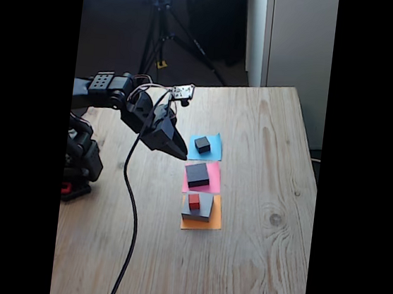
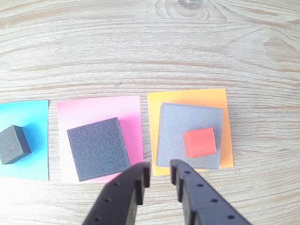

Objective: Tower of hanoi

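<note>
The four blocks are sitting in a row on three paper squares on the table (image 2: 262,42). In the wrist view, the small black cube (image 2: 14,144) is resting on the blue square (image 2: 35,112) at nine o'clock. The medium black block (image 2: 98,148) is lying on the pink square (image 2: 101,105) at the centre. The grey block (image 2: 176,126) is covering most of the orange square (image 2: 187,94) toward three o'clock, and the red cube (image 2: 199,142) is sitting on top of it, off toward its lower right part.

The end effector (image 2: 159,174) is hanging above the table, empty, entering the wrist view from six o'clock with its fingers a small way apart. Its tips are pointing at the seam between the pink and orange squares, near the grey block's lower left corner and touching nothing. In the fixed view the end effector (image 1: 181,154) is hovering at about ten o'clock from the medium block.

Judging by this layout, the puzzle is partway through, with the arm between moves and approaching for a pick. A likely next move is lifting the red cube; that would call for shifting toward three o'clock, widening the fingers to straddle the cube, and descending without nudging the grey block beneath.
</note>
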Action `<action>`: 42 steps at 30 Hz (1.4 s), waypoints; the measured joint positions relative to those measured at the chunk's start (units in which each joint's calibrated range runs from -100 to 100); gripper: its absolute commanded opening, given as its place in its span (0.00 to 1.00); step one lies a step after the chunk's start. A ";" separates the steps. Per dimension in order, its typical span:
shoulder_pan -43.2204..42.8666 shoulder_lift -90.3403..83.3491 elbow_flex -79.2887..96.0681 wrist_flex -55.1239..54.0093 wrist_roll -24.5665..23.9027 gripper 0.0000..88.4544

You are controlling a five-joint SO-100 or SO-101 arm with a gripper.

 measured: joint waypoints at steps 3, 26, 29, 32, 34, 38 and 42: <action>-3.20 0.09 -2.96 2.80 -2.60 0.00; -27.16 -0.09 -23.82 23.54 -3.65 0.01; -27.16 0.00 -23.82 24.26 -3.13 0.01; -27.77 0.17 -23.82 25.22 -1.91 0.01; -27.88 0.17 -23.82 26.10 -1.22 0.02; -28.50 0.51 -21.21 27.06 -1.04 0.03; -28.50 0.60 -15.47 26.34 -0.17 0.04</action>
